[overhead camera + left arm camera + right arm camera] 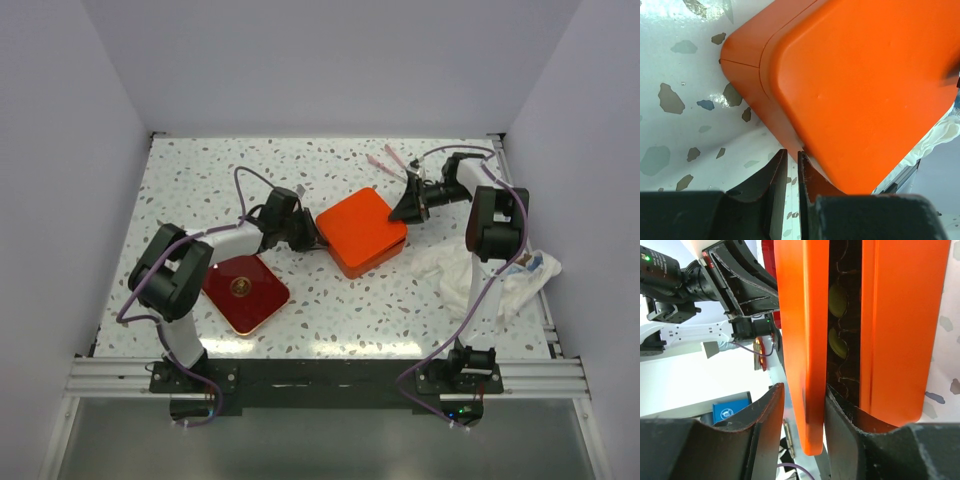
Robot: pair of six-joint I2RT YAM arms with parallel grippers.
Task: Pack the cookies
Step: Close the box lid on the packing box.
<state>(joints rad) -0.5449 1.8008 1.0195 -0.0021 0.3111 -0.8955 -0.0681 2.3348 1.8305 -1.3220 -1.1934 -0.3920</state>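
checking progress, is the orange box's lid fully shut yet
Not fully: the right wrist view shows a gap between lid and orange box, cookies visible inside.

My fingers straddle the orange lid, apparently parted around its edge. Yellow cookies show in the gap above the box.

Speckled table, dark red square tray, crumpled white cloth, pink strips

A smooth, semi-glossy plastic is seen on the orange box. The table is finished in glossy speckled terrazzo. Crumpled white cloth, possibly paper, is seen at the right. The dark red lid is glossy.
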